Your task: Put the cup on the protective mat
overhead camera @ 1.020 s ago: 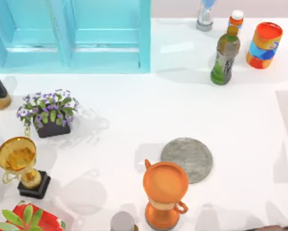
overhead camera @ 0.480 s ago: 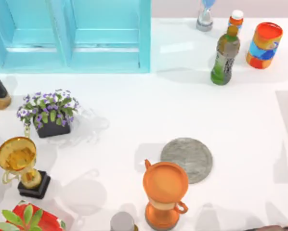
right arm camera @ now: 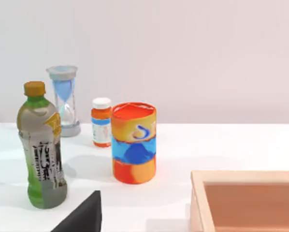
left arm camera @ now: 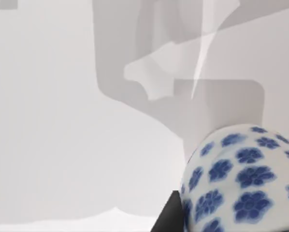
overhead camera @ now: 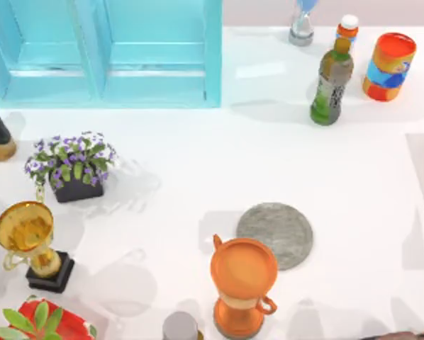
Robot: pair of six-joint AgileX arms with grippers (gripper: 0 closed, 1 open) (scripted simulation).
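Presently judged as the carry stage, with placement not yet done. Advised for this step: bring the cup [left arm camera: 246, 186] squarely over the middle of the protective mat [overhead camera: 275, 234], hold upright, lower gently until base meets disc, then let go. Keep well clear of the orange urn [overhead camera: 244, 282] standing just beside the mat's edge, and approach from the open side.

Cup seen close against the left gripper [left arm camera: 166, 220] in the left wrist view, above bare white table [left arm camera: 62, 145]; grip state impossible to tell. Position relative to the mat: not yet over it. Mat lying flat and bare near the table's middle.

Cup appearance: white, rounded wall, covered in blue flower motifs, glossy, no handle.

Right gripper [right arm camera: 81, 215] idle, facing the bottles; state impossible to tell.
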